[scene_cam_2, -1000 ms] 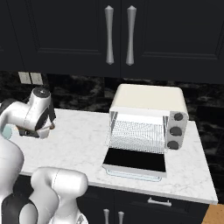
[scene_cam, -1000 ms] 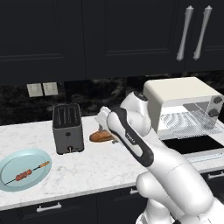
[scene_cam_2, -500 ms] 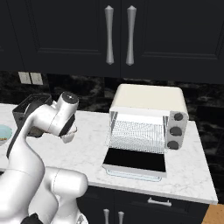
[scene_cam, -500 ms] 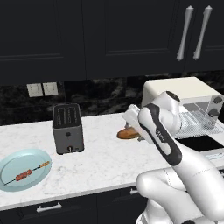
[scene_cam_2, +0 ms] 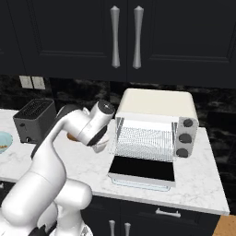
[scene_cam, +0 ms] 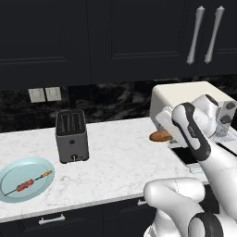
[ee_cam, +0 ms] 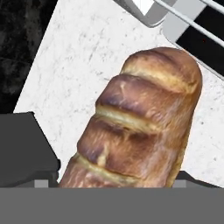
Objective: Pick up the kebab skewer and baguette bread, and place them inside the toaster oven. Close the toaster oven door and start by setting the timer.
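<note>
My gripper is shut on the baguette bread, a golden-brown loaf with pale score marks, held above the counter. From the left base the baguette bread pokes out behind my forearm, just left of the cream-white toaster oven. The toaster oven stands open. Its door lies flat in front of it, and the wire rack is bare. The kebab skewer lies on a light blue plate at the counter's far left.
A dark grey slot toaster stands between the plate and my arm. Three round knobs run down the oven's right side. Dark cabinets hang overhead, and the marble counter's front edge runs along the bottom.
My arm has swung right from beside the slot toaster to the oven's left side, with the baguette carried along in the gripper. Plate, skewer and oven have stayed put.
</note>
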You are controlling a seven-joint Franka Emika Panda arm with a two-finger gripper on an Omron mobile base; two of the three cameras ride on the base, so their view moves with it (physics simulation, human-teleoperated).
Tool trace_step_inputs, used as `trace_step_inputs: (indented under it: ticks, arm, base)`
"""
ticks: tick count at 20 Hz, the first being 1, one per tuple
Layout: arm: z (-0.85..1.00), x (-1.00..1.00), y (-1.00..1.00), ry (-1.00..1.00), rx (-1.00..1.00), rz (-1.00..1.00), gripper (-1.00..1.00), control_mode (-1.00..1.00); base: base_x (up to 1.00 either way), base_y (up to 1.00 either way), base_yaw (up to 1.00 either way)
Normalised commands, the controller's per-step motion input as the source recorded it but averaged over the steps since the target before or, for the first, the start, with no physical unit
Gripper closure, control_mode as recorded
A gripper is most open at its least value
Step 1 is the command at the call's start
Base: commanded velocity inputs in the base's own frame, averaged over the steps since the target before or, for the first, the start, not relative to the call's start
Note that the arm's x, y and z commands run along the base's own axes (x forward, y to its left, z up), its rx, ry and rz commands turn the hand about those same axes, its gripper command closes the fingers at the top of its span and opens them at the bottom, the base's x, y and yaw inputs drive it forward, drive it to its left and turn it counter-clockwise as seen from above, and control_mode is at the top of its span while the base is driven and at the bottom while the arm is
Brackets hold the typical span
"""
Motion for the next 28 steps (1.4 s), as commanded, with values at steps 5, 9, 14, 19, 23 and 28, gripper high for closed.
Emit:
trace_step_inputs:
  ticks: [5,9,14,19,23,28]
  arm:
    - [0.00,0.12,-1.00,-0.07,0.00,0.00,1.00,-1.00]
    - [0.03,0.03,-1.00,-0.11,0.00,0.01,1.00,-1.00]
    - [0.01,0.14,-0.98,-0.11,0.00,0.03,1.00,-1.00]
    - [0.00,0.43,-0.47,-0.06,0.00,0.00,1.00,-1.00]
    - [0.00,0.54,-0.31,0.00,0.00,0.00,1.00,-1.00]
    - [-0.26,0.28,0.01,0.00,0.00,-0.01,1.00,-1.00]
  base:
    - [0.00,0.00,0.00]
    - [0.00,0.00,0.00]
    - [0.00,0.00,0.00]
    - [0.00,0.00,0.00]
    - [0.00,0.00,0.00]
    - [0.00,0.00,0.00]
